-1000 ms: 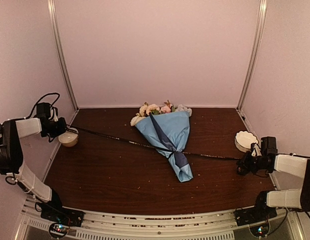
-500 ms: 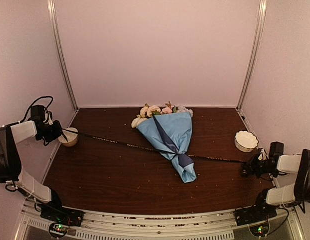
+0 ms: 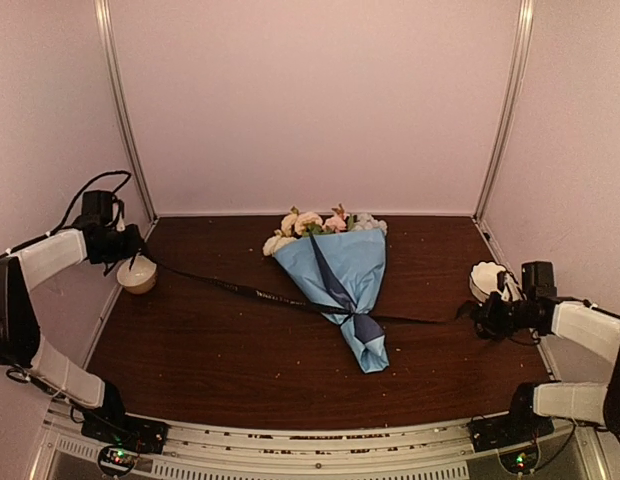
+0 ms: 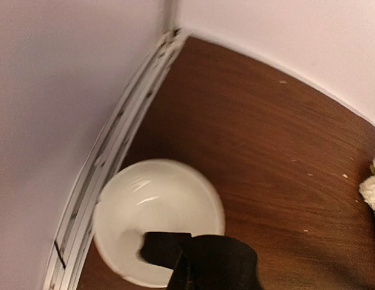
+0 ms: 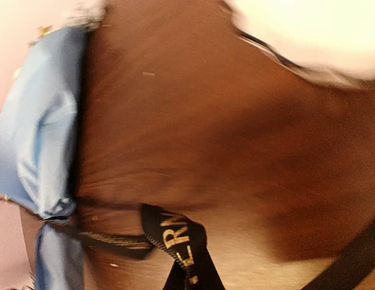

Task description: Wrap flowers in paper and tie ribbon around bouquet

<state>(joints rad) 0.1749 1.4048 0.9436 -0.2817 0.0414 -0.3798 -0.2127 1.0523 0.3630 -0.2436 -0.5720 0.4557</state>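
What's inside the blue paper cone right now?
Cream, pink and whitish flower heads poke out of the wide far end of the paper. Their stems are covered by it, so they cannot be seen. The ribbon crosses outside, at the narrow part.

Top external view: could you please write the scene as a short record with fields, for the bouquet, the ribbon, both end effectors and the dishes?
bouquet: cone-shaped blue paper bundle with cream and pink flower heads, lying on the dark brown wooden table, heads toward the far wall
ribbon: long, narrow, black with white lettering, crossing the bundle's narrow neck, one end running to each side
left end effector: shut on the ribbon, by a small round white bowl
right end effector: shut on the ribbon, beside a scalloped white dish
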